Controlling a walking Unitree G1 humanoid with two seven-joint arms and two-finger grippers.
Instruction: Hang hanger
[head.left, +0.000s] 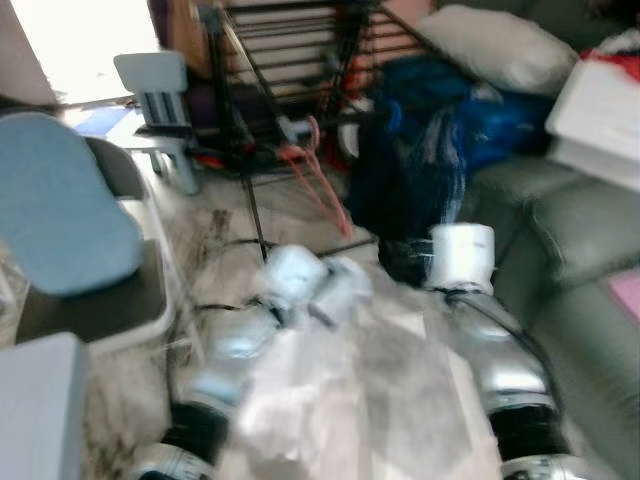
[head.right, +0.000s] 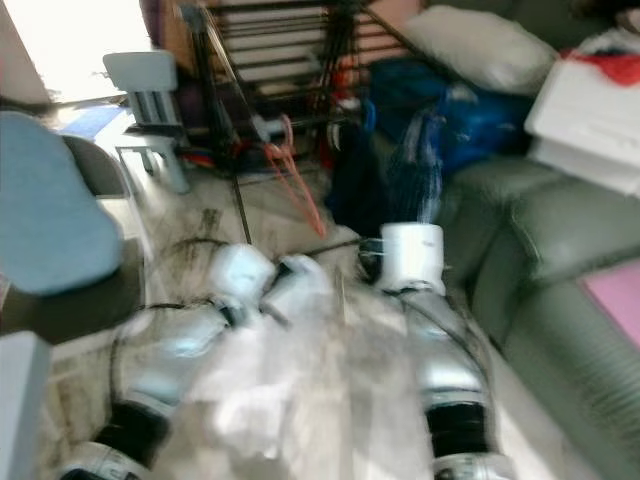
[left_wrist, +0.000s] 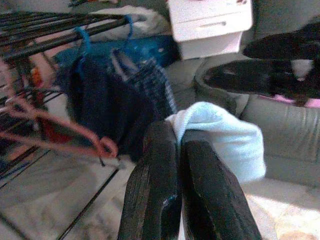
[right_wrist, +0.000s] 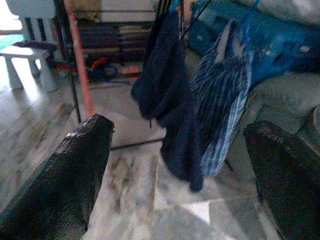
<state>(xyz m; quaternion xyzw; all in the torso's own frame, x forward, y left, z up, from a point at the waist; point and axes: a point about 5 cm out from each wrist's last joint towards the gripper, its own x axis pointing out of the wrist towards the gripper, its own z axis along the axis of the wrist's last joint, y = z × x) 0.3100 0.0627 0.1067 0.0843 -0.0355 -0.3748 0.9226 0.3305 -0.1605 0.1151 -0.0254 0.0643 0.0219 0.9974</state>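
A pink hanger (head.left: 312, 182) hangs empty from the black drying rack (head.left: 240, 110), also seen as the pink hanger (left_wrist: 55, 135) in the left wrist view. Beside it a dark navy garment (right_wrist: 162, 85) and a striped blue shirt (right_wrist: 222, 110) hang on blue hangers. My left gripper (left_wrist: 177, 132) is shut, and a pale light-blue cloth (left_wrist: 225, 135) comes out from between its tips. The cloth hangs down between my forearms. My right gripper (right_wrist: 180, 127) is open with nothing in it and faces the hanging clothes. The head views are blurred.
A chair with a blue cushion (head.left: 60, 200) stands close on the left, with a small pale stool (head.left: 155, 85) behind it. A grey-green sofa (head.left: 580, 230) runs along the right and carries a white box (head.left: 600, 110), a pillow (head.left: 500, 45) and a blue bag (head.left: 500, 120). Cables loop beside my arms.
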